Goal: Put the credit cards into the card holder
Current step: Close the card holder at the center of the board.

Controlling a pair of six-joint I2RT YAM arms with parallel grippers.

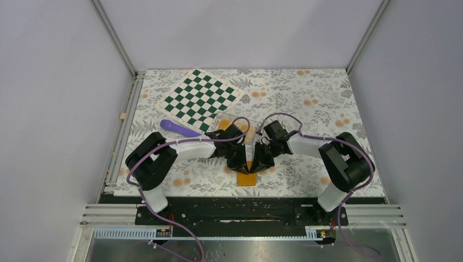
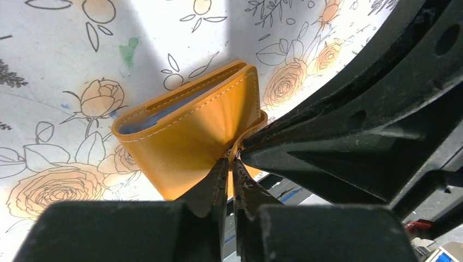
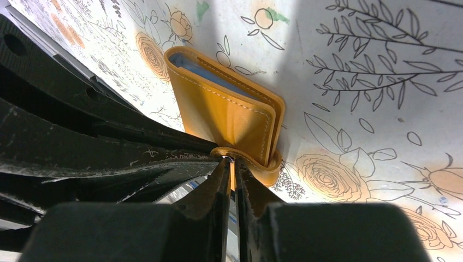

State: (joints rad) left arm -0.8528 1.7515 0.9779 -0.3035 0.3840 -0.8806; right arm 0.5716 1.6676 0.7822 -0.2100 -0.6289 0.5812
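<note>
Two grippers meet nose to nose over one thing. Left gripper is pinched tight on the thin strap of the card holder. Right gripper is clamped on the same strap from the opposite side.

Card holder is orange and folded, with blue lining showing at its open edge. It sits close to the near edge of the floral table, about midway along; resting or lifted, cannot tell.

Behind the arms is a clear tray, contents unclear. A purple tool lies left of it. A green-and-white checkerboard lies toward the far-left corner.
</note>
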